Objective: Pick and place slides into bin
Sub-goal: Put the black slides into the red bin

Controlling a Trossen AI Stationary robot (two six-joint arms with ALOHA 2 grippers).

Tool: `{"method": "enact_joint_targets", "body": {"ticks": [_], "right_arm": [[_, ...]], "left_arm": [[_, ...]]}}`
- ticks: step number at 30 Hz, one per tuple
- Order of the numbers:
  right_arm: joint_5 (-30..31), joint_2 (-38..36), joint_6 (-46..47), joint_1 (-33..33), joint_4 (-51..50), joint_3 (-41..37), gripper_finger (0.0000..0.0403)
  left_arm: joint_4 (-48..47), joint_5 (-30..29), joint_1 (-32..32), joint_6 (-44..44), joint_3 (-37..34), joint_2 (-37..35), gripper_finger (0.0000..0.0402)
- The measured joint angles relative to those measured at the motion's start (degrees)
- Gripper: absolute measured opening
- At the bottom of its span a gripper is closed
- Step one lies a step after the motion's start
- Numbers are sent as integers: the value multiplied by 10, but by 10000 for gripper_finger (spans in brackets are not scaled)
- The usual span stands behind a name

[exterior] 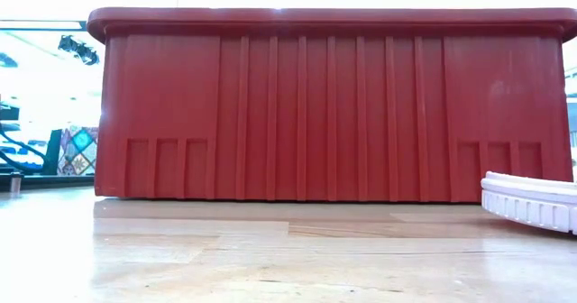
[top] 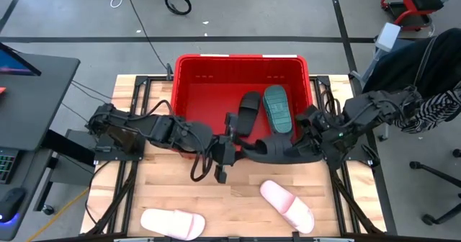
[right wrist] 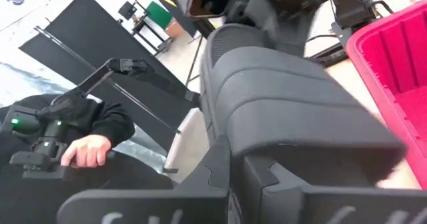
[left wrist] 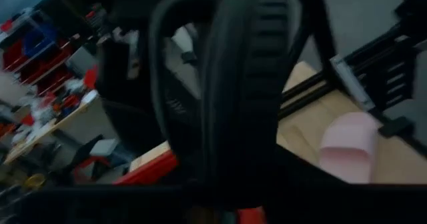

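High view: right end effector (top: 277, 147) grips black foam slide (top: 268, 150), lying crosswise at the red slotted plastic bin's (top: 189, 83) near rim; left end effector (top: 229, 121) clenched?

Low view: red bin (exterior: 329, 105) hides its contents; a pale slide (exterior: 532, 202), seemingly pink-white, is cut off at the edge.

We note the wooden table (top: 166, 191) carrying the red bin (top: 189, 83) at its far edge, with two pale pink slides (top: 173, 222) (top: 288, 204) lying along its near edge.
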Motion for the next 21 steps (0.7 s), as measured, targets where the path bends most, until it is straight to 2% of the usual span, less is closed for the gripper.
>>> {"method": "enact_joint_targets", "body": {"ticks": [2, 7, 10, 14, 21], "right_arm": [[3, 0, -2, 0, -8, 0, 8], [16, 1, -16, 0, -8, 0, 13], [33, 0, -23, 0, -8, 0, 33], [50, 0, -58, 0, 13, 0, 86], [82, -9, -166, -1, 104, -2, 210]], "left_arm": [[1, 9, -3, -4, -1, 1, 48], [0, 13, -6, -20, -1, 1, 48], [-1, 13, -4, -39, -1, -2, 48], [-17, 13, -5, -70, 0, -10, 48], [-46, 12, -3, -135, 1, -41, 48]]}}
